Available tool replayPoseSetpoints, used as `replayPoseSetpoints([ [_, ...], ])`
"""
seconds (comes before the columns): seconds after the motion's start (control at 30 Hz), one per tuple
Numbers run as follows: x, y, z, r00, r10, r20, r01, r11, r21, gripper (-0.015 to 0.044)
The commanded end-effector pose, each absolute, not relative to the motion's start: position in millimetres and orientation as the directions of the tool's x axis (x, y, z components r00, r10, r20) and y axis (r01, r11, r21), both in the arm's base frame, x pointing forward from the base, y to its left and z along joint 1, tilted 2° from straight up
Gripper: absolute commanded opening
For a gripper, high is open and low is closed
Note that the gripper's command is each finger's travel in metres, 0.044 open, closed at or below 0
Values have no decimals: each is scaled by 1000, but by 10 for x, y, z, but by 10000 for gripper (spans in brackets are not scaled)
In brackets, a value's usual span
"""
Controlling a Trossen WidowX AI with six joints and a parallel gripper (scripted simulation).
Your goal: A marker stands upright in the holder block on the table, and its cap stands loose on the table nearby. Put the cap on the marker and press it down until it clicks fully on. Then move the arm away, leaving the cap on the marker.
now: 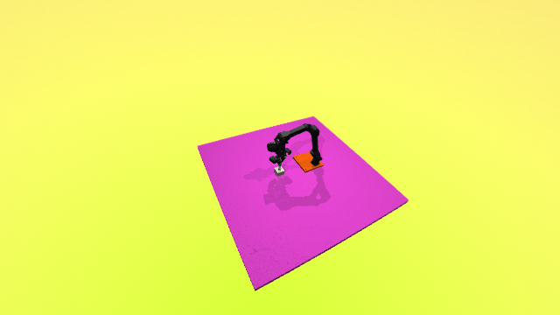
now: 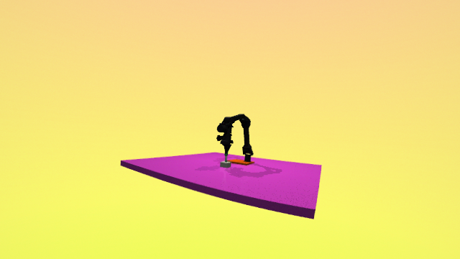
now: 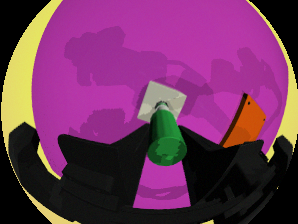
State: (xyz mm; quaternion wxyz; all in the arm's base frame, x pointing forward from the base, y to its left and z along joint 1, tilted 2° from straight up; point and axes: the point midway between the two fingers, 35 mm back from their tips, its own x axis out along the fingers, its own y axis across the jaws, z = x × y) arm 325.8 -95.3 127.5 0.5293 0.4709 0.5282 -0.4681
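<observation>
A: Starting at the left. Magenta bench [image 1: 245,210], its left part bare apart from the arm's soft shadows. What's the first object you reach?

B: The holder block [image 1: 279,171], pale grey, small and square, flat on the bench. From the wrist view it shows as a light square [image 3: 164,102] with the marker [image 3: 160,106] at its centre, only a sliver of the tip visible.

A: And directly over it?

B: The end effector [image 1: 278,162], pointing straight down. It is clenched on the green cap [image 3: 162,137]; both dark fingers press its sides. The cap hangs open end down, lined up with the marker so its far end overlaps the marker's top in the wrist view.

A: Seated or just above?

B: Can't say. In the exterior view the end effector [image 2: 226,150] stands just over the block [image 2: 225,164] with a thin pale upright between them, but the cap and marker are too small there to separate. Contact or a gap, I cannot tell.

A: Moving right.

B: The black arm [image 1: 302,131] arches up and over from the block side to its foot. The foot stands on an orange base plate [image 1: 301,163], just right of the block, apart from it. In the wrist view the plate [image 3: 248,123] sits at the right edge.

A: Beyond that?

B: More magenta bench, then the yellow-green surround.
</observation>
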Motion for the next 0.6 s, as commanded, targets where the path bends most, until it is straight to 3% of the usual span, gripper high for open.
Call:
replayPoseSetpoints([
  [0.0, 3253, -958, 1199, 1, 0, -1000, 992, 123, 1, 0],
  [0.57, 3240, -954, 941, 1, 0, -1000, 992, 123, 1, 0],
])
